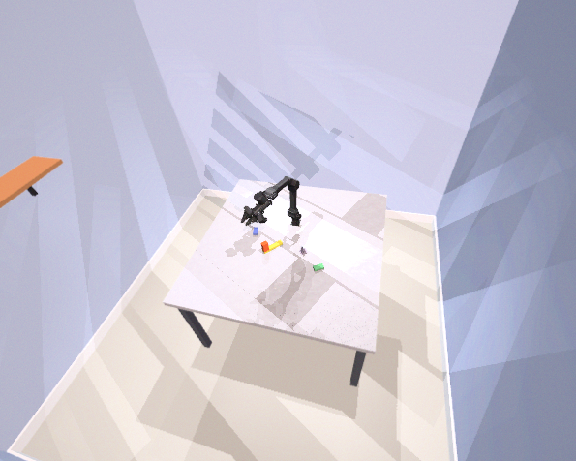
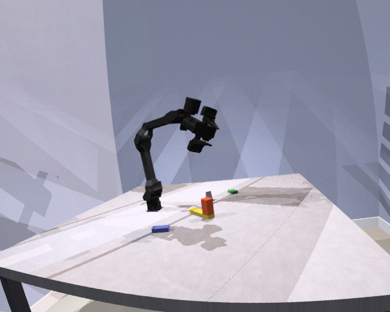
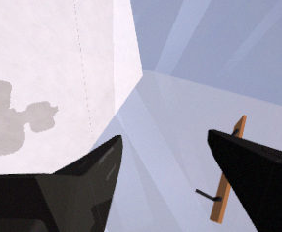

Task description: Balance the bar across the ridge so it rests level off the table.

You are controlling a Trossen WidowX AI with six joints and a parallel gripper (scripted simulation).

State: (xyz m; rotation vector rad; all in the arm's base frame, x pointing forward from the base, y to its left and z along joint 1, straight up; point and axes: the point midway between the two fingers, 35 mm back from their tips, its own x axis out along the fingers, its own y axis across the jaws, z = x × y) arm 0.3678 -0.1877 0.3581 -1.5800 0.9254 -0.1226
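A yellow bar [image 1: 276, 245] [image 2: 196, 211] lies low on the table, with a red block [image 1: 264, 246] [image 2: 207, 206] standing on one end. A small dark grey-purple piece [image 1: 302, 251] [image 2: 208, 195], which looks like the ridge, stands apart from the bar; its exact shape is too small to tell. My gripper [image 1: 244, 222] [image 2: 215, 137] [image 3: 164, 138] is open and empty, high above the table. In the wrist view neither the bar nor the ridge shows.
A blue block [image 1: 256, 230] [image 2: 160, 229] lies on the table on one side of the bar. A green block [image 1: 318, 267] [image 2: 232, 191] lies beyond the small dark piece. An orange shelf [image 1: 25, 178] [image 3: 224, 195] is on the wall, away from the table.
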